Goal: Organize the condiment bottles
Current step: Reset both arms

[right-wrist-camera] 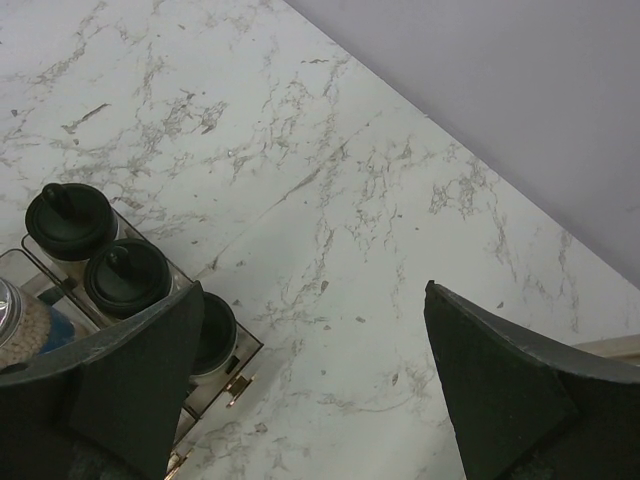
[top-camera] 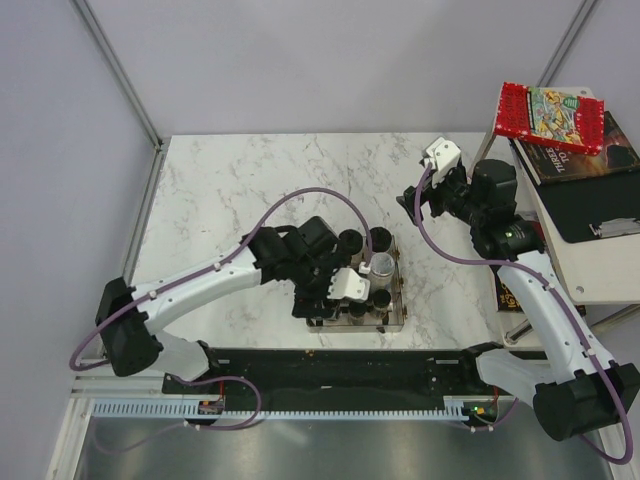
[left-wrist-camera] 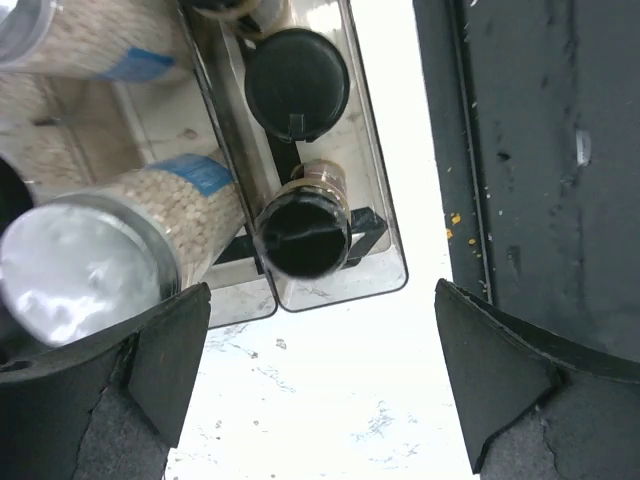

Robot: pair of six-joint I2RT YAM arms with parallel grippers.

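The clear rack [top-camera: 399, 303] stands mid-table holding the condiment bottles. In the left wrist view I see two beige-filled, blue-labelled bottles, one with its silver cap [left-wrist-camera: 85, 268] close to my left finger, the other [left-wrist-camera: 90, 40] further in. A dark-capped brown spice bottle [left-wrist-camera: 303, 235] and a black lid [left-wrist-camera: 297, 83] fill the end compartment. My left gripper [left-wrist-camera: 320, 390] [top-camera: 340, 300] hangs open and empty over the rack's near end. Three black-lidded jars [right-wrist-camera: 68, 220] [right-wrist-camera: 127, 278] [right-wrist-camera: 215, 335] show in the right wrist view. My right gripper [right-wrist-camera: 310, 380] [top-camera: 412, 203] is open and empty over bare marble right of the rack.
A black mat [top-camera: 330, 370] [left-wrist-camera: 560, 150] runs along the table's near edge, just beside the rack. Books [top-camera: 550, 115] lie on a side shelf at the far right. Grey walls close the table's back and left.
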